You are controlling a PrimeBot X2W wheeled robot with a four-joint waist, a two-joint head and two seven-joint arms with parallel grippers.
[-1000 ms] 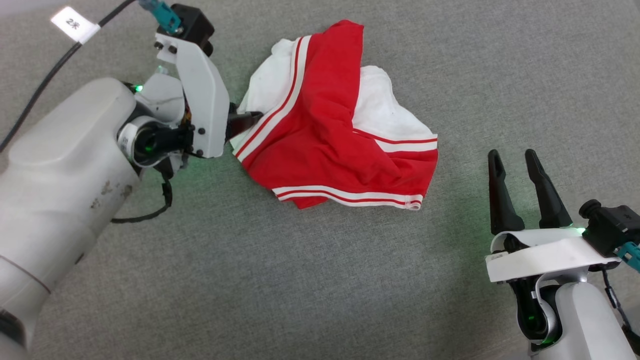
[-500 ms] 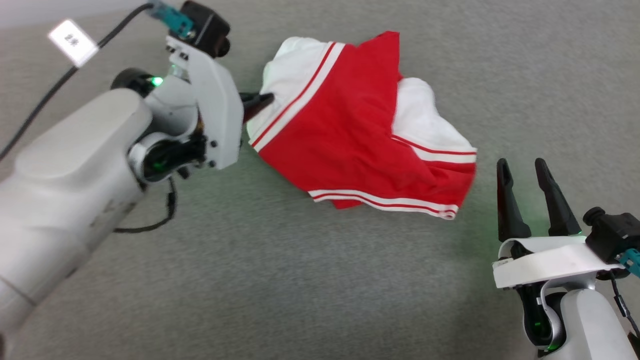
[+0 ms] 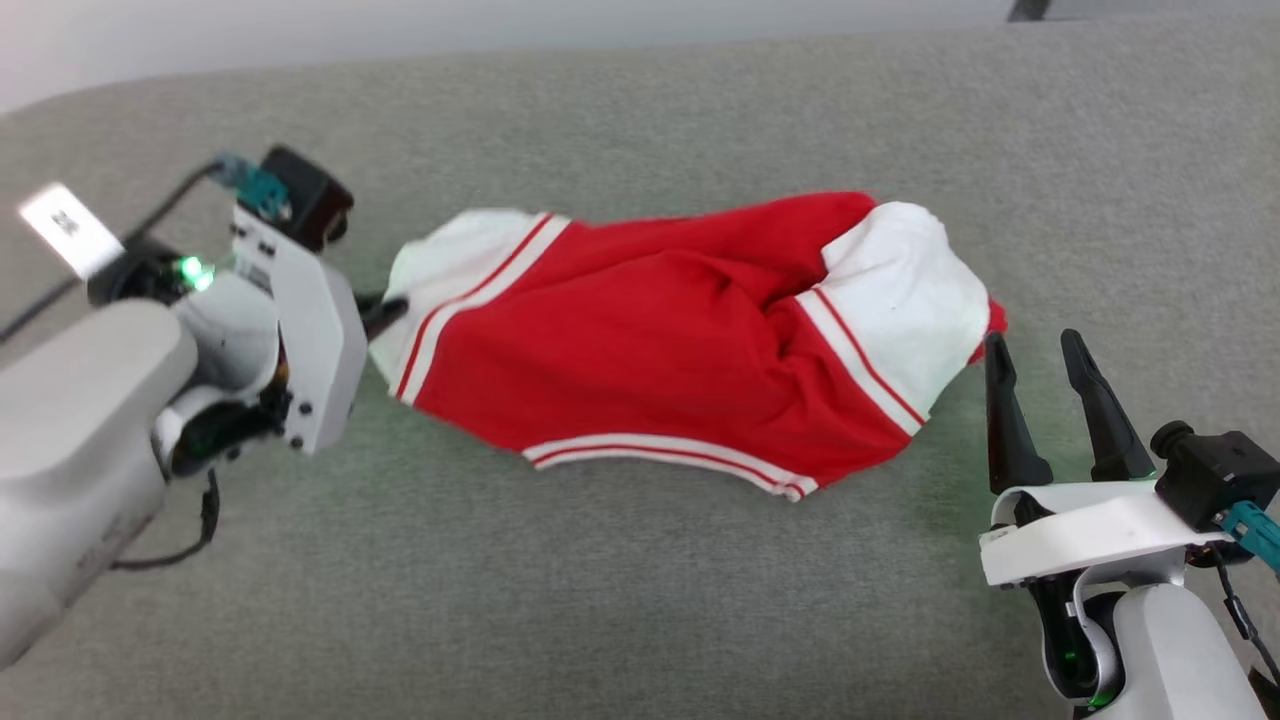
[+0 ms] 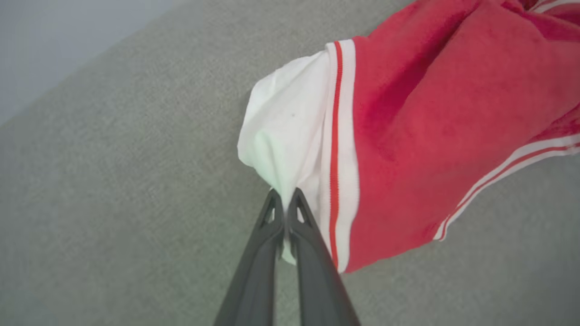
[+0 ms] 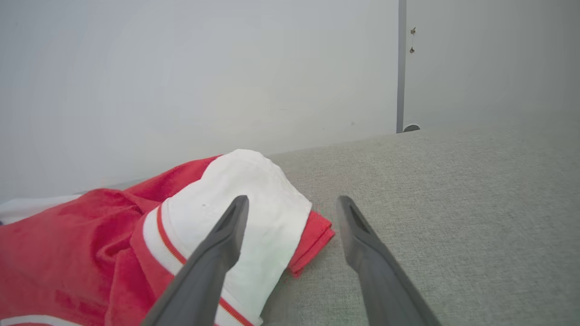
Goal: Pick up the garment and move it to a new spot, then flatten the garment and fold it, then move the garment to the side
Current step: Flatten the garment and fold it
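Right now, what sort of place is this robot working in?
Probably an indoor test or lab room: a wide grey fabric-covered surface, a plain pale wall behind it, and a red and white garment set out on it.

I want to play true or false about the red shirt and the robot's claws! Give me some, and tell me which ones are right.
1. The left claw is pinching a white sleeve end of the shirt. True.
2. The right claw is shut on the shirt. False: its fingers stand apart and hold nothing, next to the other white sleeve end.
3. The shirt is folded into a neat square. False: it is stretched out sideways and wrinkled.
4. The shirt lies on a grey surface. True.
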